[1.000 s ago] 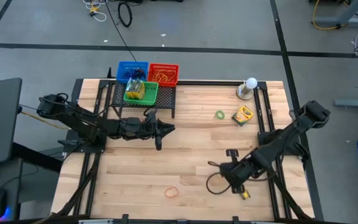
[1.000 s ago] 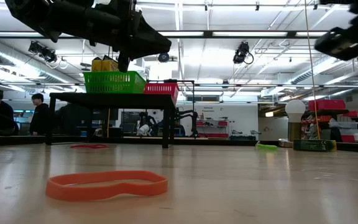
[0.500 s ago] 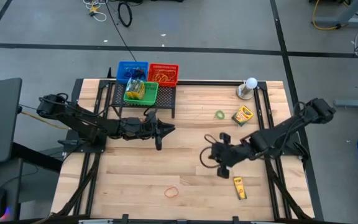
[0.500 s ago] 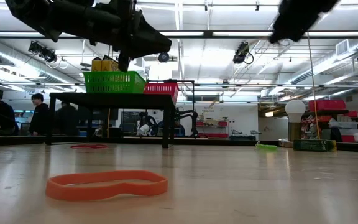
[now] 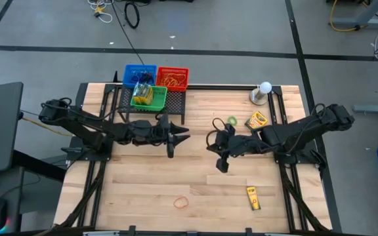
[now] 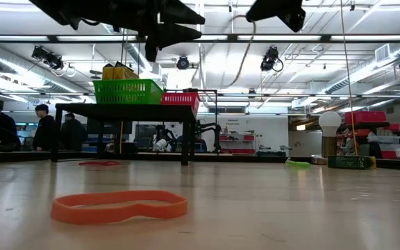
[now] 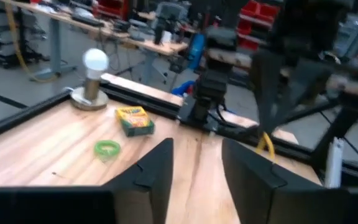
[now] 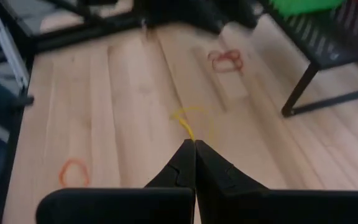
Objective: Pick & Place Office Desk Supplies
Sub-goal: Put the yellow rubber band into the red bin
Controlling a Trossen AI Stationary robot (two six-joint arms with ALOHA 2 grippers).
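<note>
Pale wood table (image 5: 143,190) lies bare around its centre, where the open left gripper (image 5: 184,136) faces, at 3 o'clock, the right gripper (image 5: 210,141) pinching a yellow rubber band (image 8: 190,122).

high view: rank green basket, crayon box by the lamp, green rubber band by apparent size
1. green basket, clearly largest
2. crayon box
3. green rubber band, smallest

The basket sits raised on a black rack, so nearer the camera; its lead may be slightly overstated.

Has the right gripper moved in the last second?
Yes. The right gripper has swung from the near edge up toward the table's middle, closer to the green band, trailing a yellow band.
</note>
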